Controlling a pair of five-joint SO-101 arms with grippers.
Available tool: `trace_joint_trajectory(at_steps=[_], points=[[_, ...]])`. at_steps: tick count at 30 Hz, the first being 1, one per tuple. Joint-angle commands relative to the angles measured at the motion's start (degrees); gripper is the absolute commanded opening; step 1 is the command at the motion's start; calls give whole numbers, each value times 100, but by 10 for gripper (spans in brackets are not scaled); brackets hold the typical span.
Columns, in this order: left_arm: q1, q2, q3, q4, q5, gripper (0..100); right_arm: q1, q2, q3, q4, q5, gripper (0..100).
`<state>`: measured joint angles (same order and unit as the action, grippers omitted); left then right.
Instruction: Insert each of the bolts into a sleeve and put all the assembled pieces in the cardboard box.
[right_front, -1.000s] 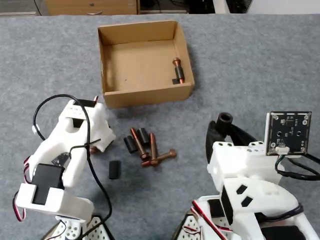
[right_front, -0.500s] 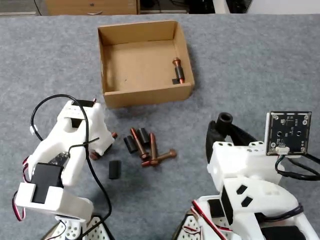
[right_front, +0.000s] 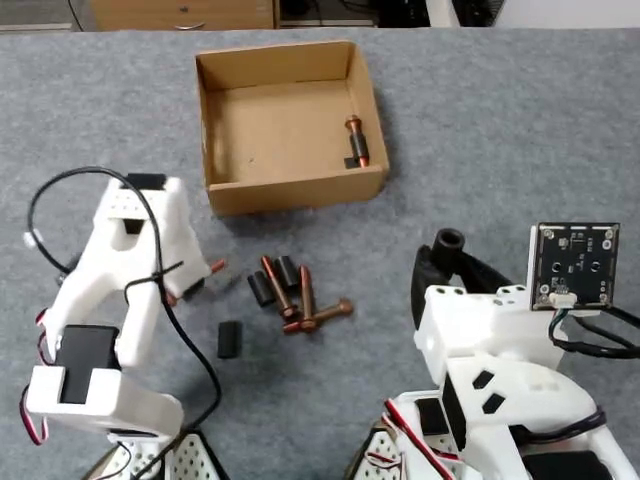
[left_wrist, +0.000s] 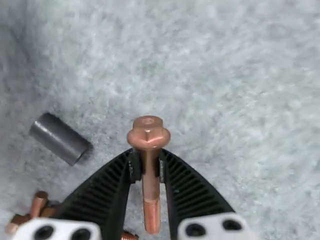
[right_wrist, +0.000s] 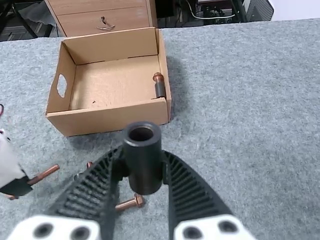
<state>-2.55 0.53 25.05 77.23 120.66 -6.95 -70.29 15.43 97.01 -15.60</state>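
Left tool (left_wrist: 147, 159), bolt (left_wrist: 148, 136) leftward; perhaps three sleeves (right_front: 260, 289) beside.

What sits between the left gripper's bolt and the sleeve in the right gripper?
High view: three loose bolts and three black sleeves lie between the held bolt and the held sleeve; then bare grey mat.

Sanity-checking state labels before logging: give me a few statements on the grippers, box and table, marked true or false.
1. The left gripper is shut on a copper flanged bolt. True.
2. The right gripper is open and empty. False: it is shut on a black cylindrical sleeve.
3. The brown cardboard box holds one bolt-and-sleeve piece. True.
4. No bolts lie loose on the grey table. False: three loose bolts lie there.
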Motion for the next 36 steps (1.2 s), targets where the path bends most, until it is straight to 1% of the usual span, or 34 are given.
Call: trace_joint_trajectory(at_steps=[1,6,11,14,18,24,27,31,36], points=[[-290,-84,-404,360,-800,20,66,101,-207,9,-44,2],[-369,-101,-378,431,-2681,20,66,66,-180,18,-44,2],[-369,-101,-396,396,-4290,20,40,66,-180,18,-44,2],[-360,-101,-396,396,-5407,20,31,66,-180,97,-44,2],[-501,-75,-413,-97,-6804,20,22,66,-180,158,-44,2],[-563,-48,-273,-510,-8492,20,22,66,-171,167,-44,2],[-563,-48,35,-782,-9108,20,22,66,-171,167,-44,2],[-554,-48,492,-1046,-9662,20,22,75,-171,167,-44,2],[-563,-48,563,-1152,-10233,20,13,92,-171,158,-44,2]])
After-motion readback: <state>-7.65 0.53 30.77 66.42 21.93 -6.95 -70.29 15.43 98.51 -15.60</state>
